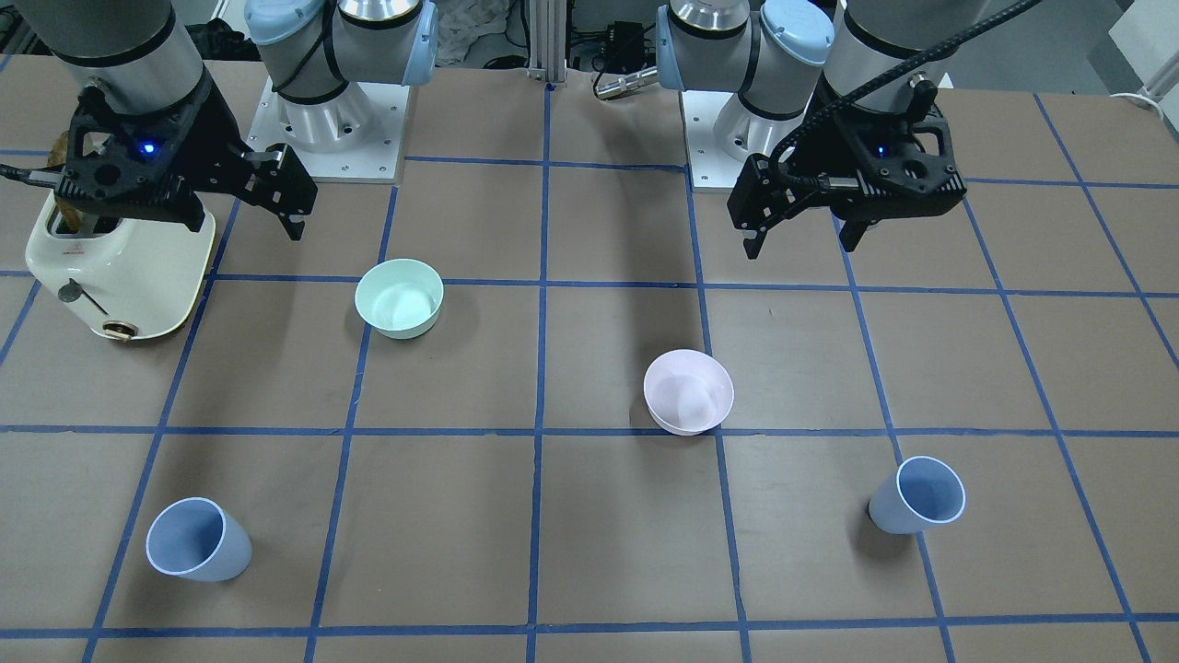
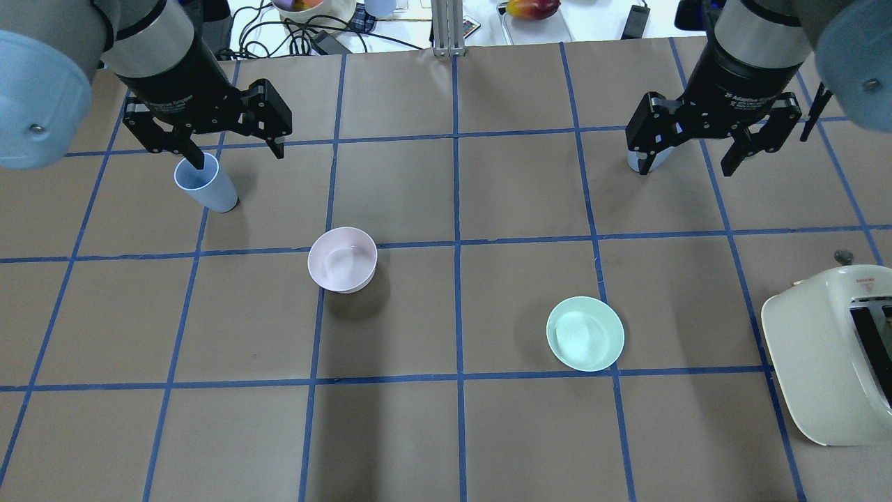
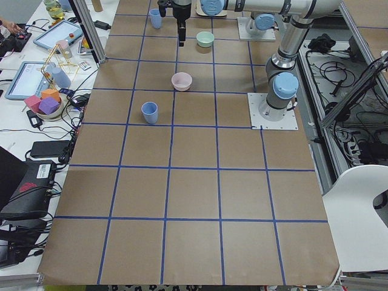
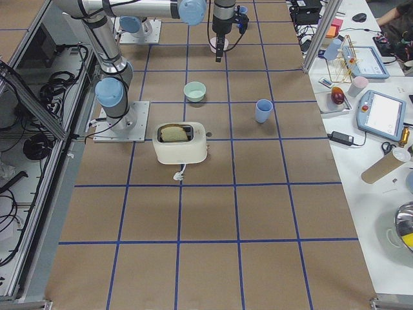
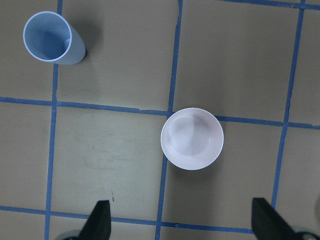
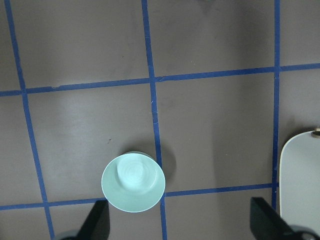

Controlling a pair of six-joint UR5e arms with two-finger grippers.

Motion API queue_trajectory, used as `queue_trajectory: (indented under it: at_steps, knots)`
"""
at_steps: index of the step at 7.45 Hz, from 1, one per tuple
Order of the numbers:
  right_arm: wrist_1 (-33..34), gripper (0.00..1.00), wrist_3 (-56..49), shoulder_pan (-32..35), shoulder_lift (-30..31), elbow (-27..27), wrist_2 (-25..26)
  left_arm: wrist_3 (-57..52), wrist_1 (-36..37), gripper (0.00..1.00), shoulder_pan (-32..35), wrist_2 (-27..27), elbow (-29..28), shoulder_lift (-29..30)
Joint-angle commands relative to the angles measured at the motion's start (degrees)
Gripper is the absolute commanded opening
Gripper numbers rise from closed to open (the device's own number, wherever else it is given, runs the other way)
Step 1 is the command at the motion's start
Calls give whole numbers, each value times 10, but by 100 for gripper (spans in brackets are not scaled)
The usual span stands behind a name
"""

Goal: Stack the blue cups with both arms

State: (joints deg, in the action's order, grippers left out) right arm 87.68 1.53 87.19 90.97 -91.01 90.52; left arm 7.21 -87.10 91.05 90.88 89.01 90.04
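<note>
Left gripper (image 1: 799, 247), right gripper (image 1: 245, 226) gape; 2 smooth tapered blue cups (image 1: 198, 541) (image 1: 907, 502).

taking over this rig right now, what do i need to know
Open and empty: left end effector and right end effector, both raised off the table.
Cups: left-side cup and right-side cup stand upright, far apart, on the operators' side of the table. The pink bowl and mint bowl sit nearer the robot.
Done: nothing, neither cup is grasped.
Left: pick up one cup and nest it in the other.
</note>
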Motion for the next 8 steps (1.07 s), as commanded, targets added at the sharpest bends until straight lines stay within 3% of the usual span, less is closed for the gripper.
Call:
queue_trajectory:
  at_steps: [1,6,7,8]
  knots:
    - [1,100,-2,0,0,0,1,0,0,100,0,0,0,0]
    - [-1,100,-2,0,-5,1,0,-10,23,100,-9,-7,5,8]
    - [-3,100,-2,0,-5,1,0,-25,83,100,-9,-10,23,40]
    - [-3,100,2,0,-5,0,1,-44,95,100,-12,-2,27,89]
